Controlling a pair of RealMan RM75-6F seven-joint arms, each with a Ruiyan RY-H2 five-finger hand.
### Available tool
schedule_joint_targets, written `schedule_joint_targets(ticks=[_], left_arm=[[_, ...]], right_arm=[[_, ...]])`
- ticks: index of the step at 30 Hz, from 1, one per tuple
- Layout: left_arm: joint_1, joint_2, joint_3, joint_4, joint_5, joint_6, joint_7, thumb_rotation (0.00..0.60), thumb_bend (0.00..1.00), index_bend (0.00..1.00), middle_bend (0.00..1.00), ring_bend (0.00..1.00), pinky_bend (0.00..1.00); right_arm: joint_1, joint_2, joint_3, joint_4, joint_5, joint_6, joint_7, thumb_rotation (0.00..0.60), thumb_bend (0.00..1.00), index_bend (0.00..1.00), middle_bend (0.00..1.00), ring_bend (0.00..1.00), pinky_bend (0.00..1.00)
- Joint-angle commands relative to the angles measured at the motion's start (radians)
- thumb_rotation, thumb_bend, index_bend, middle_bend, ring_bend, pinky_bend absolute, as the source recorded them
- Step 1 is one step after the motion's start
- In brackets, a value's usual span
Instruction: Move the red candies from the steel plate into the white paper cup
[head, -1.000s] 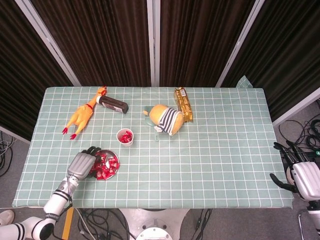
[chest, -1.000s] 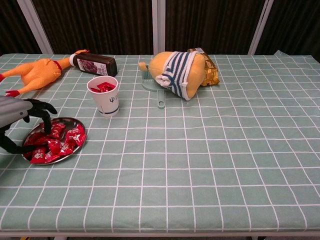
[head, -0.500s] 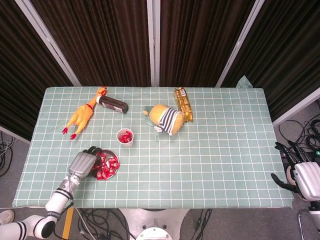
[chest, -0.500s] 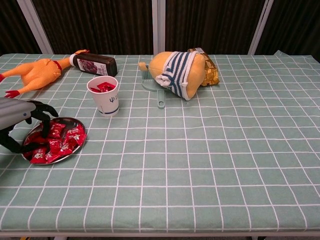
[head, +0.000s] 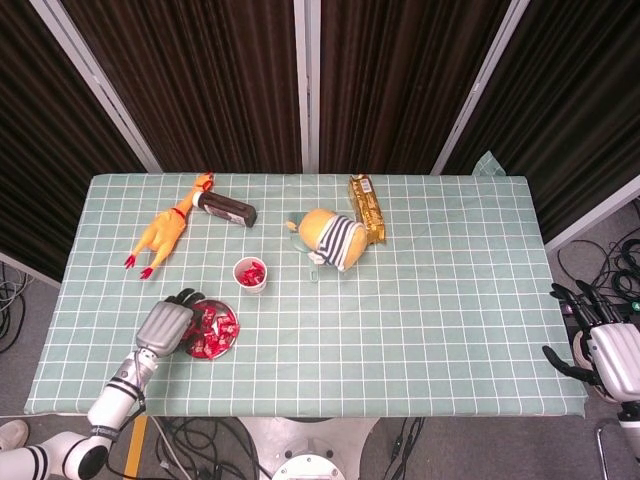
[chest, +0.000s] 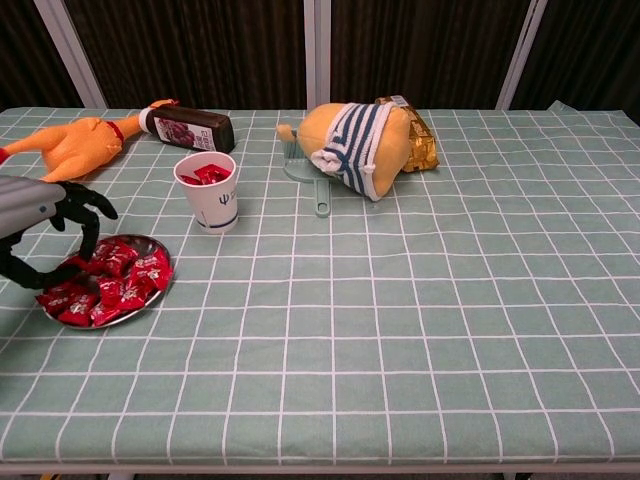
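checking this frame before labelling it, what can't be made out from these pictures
- Left robot hand: chest view cuts it at the left edge; head view shows only its back, so whether it holds a candy is unclear.
- Steel plate: its left part is hidden under that hand in head view.
- Right robot hand: only in head view, off the table, cut by the right edge.
- White paper cup: candy count inside is too small to tell.

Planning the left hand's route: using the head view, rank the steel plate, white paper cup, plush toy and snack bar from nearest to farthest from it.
From the left hand:
1. Steel plate, right beside it.
2. White paper cup, behind the plate.
3. Plush toy, mid-table.
4. Snack bar, at the far edge.
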Motion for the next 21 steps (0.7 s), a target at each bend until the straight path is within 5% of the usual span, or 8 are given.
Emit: schedule_joint_targets(ticks=[1,10,21], left_arm=[[0.001,0.033,-0.023,-0.048,0.031,0.039,-0.028,0.600,0.40,0.63,0.30,0.15,0.34],[-0.064,0.094,-0.129,-0.140,0.079,0.071,-0.086,0.600,0.40,0.63,0.30,0.15,0.34],[-0.210,0.014,-0.215,-0.052,0.014,-0.057,-0.066,0.600,0.40,0.63,0.30,0.15,0.34]], right_arm=[[0.000,0.000,0.000,0.000,0.001,0.000,0.000,0.600,0.21,0.08,0.20,0.00,0.14],[-0.003,0.002,0.001,-0.004,0.004,0.005,-0.005,0.600,0.21,0.08,0.20,0.00,0.14],[-0.006,0.003,0.002,0.000,0.014,0.004,-0.003,0.600,0.21,0.08,0.20,0.00,0.14]])
